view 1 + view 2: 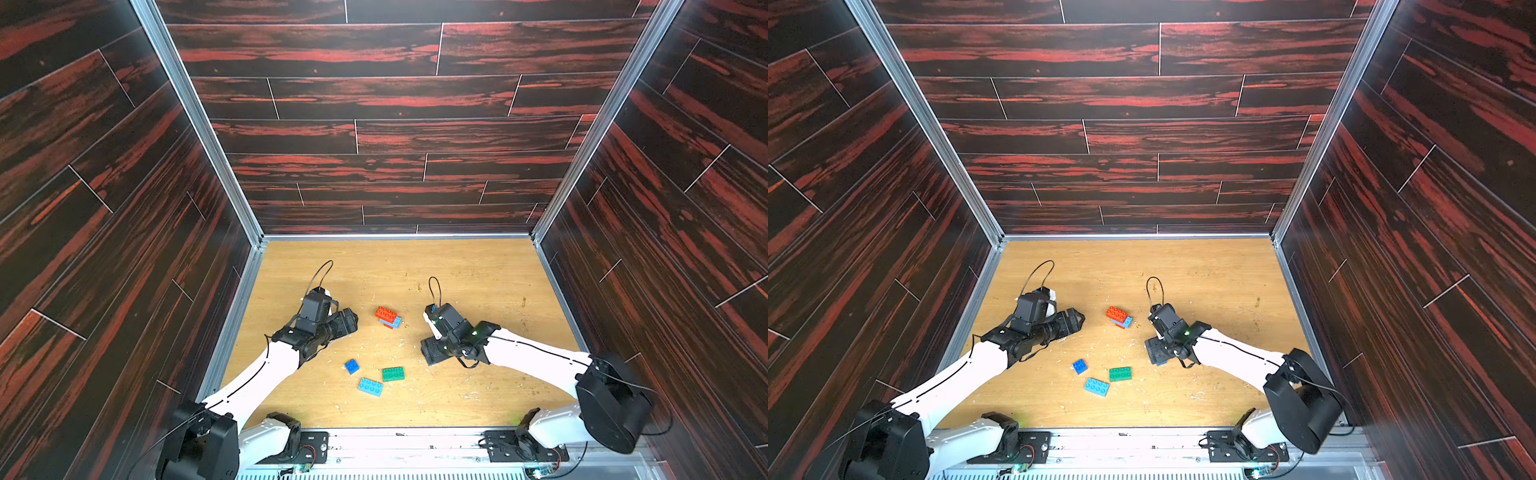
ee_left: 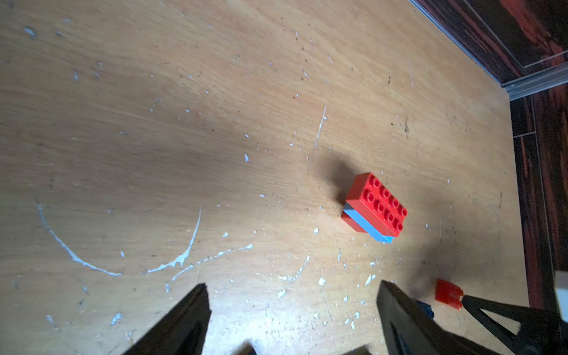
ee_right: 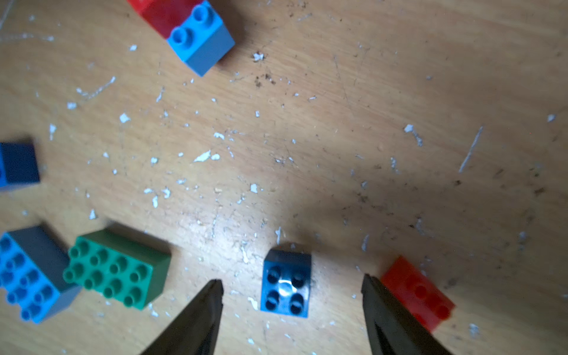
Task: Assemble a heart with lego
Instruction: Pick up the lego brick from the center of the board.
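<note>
While both jaws gape empty, dark-blue square (image 3: 285, 284) between right pair, bottom brick (image 2: 351, 222) of stack (image 2: 378, 204) mostly hidden.

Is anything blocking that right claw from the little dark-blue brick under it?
Nothing visible does. The dark-blue brick lies on bare table between the right gripper's open jaws. A small red brick sits just outside one finger, not between them.

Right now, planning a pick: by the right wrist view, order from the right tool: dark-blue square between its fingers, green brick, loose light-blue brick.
1. Dark-blue square: between the right tool's fingers.
2. Green brick: to one side.
3. Light-blue brick: beyond the green.
</note>
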`<act>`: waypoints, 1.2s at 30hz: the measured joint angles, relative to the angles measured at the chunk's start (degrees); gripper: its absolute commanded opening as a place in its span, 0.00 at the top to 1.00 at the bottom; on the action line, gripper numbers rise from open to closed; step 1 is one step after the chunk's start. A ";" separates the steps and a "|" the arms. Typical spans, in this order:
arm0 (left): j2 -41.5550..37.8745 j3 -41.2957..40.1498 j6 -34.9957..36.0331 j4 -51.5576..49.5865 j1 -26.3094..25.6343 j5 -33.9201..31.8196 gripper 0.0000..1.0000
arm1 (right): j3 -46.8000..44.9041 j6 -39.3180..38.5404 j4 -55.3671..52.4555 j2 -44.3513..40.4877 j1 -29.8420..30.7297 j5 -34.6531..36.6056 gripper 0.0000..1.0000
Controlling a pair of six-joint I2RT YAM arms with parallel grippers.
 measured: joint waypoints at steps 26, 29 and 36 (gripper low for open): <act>4.20 0.13 1.29 -0.15 -0.13 -0.24 0.11 | -4.24 5.09 2.36 4.37 3.10 0.68 0.65; 4.28 0.13 1.42 -0.11 -0.13 -0.22 0.11 | -4.24 4.98 2.99 4.35 3.10 0.98 0.71; 5.44 1.09 1.64 -0.17 -0.13 0.26 0.11 | -0.94 -0.66 0.66 4.35 3.10 2.25 0.85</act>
